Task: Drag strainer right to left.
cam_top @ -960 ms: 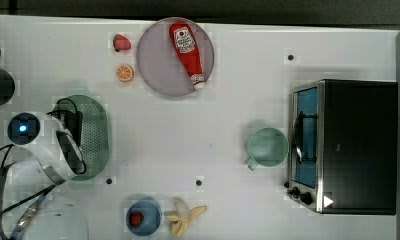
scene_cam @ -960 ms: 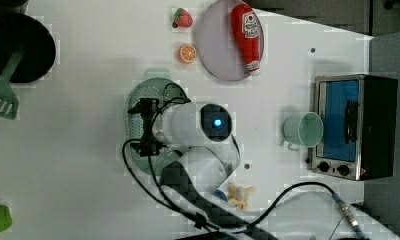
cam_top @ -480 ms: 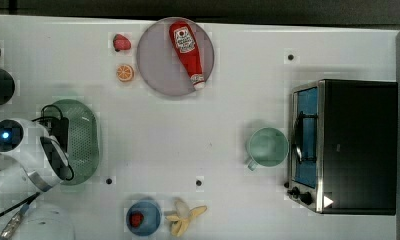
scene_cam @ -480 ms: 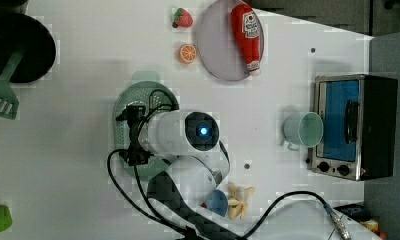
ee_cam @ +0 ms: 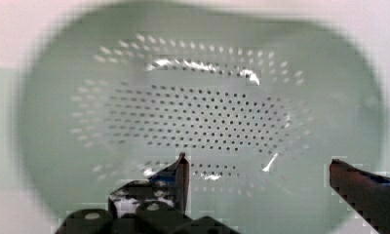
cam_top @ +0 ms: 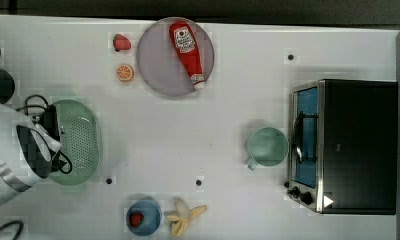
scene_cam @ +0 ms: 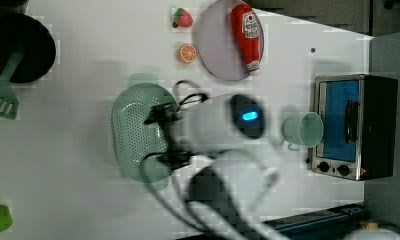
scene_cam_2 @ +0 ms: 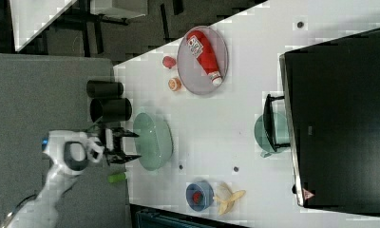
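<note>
Spread wide, empty: gripper (ee_cam: pixel 261 170), dark blocky fingers (ee_cam: pixel 363 187) cut off by the frame edge. Beyond, strainer (cam_top: pixel 80 142), pale mint plastic oval with dotted bottom, at the top view's left of the white table (cam_top: pixel 188 140), partly hidden under the arm (cam_top: pixel 18 150).

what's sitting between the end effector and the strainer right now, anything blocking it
Nothing visible. The open end effector hangs at the strainer's edge on the top view's left, with only bare gap between them. In the wrist view the fingers frame the perforated bottom directly, and nothing lies inside the basket.
</note>
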Robot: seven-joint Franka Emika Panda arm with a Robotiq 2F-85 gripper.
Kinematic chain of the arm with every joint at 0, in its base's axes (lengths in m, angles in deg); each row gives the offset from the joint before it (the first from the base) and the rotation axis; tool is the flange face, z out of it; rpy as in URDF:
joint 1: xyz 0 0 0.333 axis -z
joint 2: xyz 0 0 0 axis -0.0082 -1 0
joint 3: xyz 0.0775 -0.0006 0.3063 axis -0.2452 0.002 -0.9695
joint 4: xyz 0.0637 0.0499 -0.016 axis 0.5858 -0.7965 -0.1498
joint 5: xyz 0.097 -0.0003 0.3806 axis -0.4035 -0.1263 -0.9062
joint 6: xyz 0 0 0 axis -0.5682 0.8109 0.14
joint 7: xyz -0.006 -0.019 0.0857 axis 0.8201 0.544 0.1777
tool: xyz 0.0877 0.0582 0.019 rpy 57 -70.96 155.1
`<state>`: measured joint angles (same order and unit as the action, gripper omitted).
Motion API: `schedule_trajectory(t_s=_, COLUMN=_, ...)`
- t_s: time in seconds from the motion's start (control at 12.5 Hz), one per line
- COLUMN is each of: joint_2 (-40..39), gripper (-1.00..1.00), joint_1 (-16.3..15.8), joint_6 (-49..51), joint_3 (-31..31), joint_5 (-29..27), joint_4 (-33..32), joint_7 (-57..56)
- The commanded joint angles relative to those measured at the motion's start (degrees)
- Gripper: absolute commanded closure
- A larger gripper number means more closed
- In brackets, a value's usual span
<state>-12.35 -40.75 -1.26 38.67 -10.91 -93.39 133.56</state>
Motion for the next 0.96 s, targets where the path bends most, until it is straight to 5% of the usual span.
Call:
schedule_trajectory(t_s=0.08, joint_2=13.68, gripper=-1.0, joint_1=3.8, joint_6=8.13, joint_3=6.97, joint_5=0.44, joint_4=1.74, joint_7=-19.04)
schedule_trajectory(t_s=0.4, joint_2=27.74, gripper=-1.0, joint_1=5.99, joint_6=21.35, joint_3=18.71, joint_5=3.6, joint_4=1.87, joint_7=-36.84)
schedule_trajectory(t_s=0.72, joint_2=35.68, gripper=-1.0, joint_1=7.72, joint_6=29.08, joint_3=28.92, joint_5=15.49, joint_4=1.9, joint_7=-55.14)
schedule_trajectory(t_s=0.96, joint_2=39.18, gripper=-1.0, joint_1=8.31, joint_6=30.66, joint_3=33.76, joint_5=16.03, joint_4=1.85, joint_7=-56.42)
